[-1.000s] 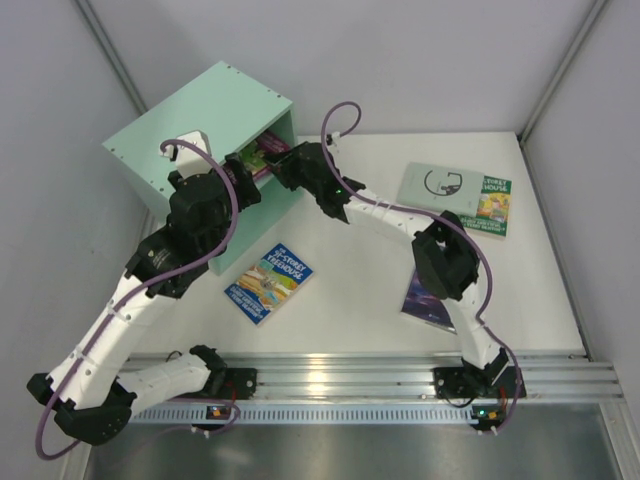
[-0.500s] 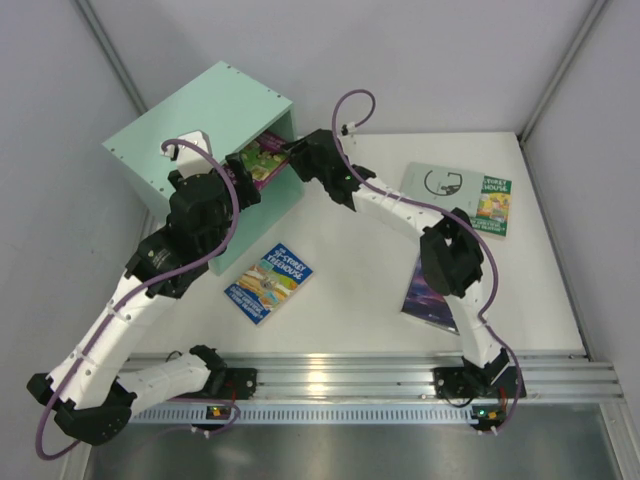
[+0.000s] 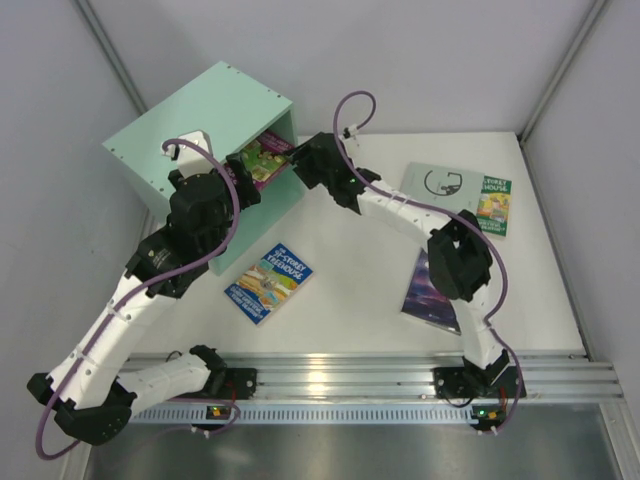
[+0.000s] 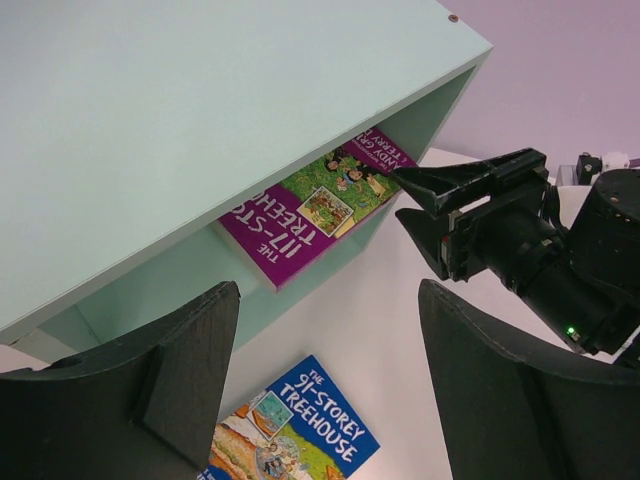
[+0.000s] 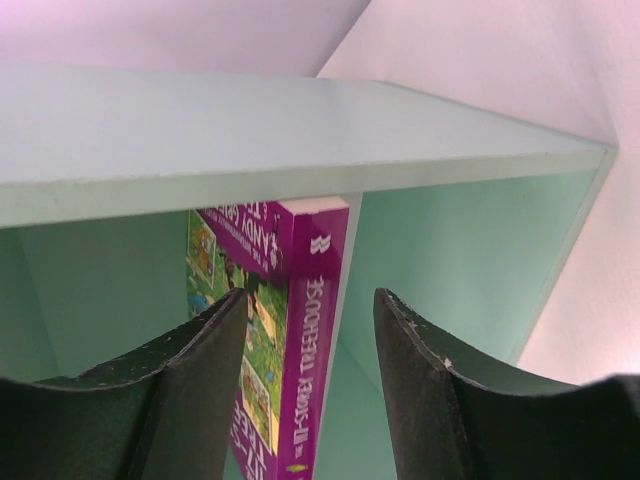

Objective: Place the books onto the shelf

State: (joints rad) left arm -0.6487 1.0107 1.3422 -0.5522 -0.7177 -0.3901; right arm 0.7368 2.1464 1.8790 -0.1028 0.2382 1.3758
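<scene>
The magenta-green book [image 4: 310,215] sits in the shelf [image 3: 200,110] directly ahead of the right tool [image 5: 310,300], whose jaws are apart like those of the left tool [image 4: 328,290], but placement appears incomplete; next, close the right tool and push the book further in.

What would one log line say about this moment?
right gripper: open by magenta-green book in shelf | left gripper: open, empty | blue-yellow book: on table

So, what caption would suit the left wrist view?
Magenta-green book resting partly inside the mint shelf, the right claw open beside it.
</scene>
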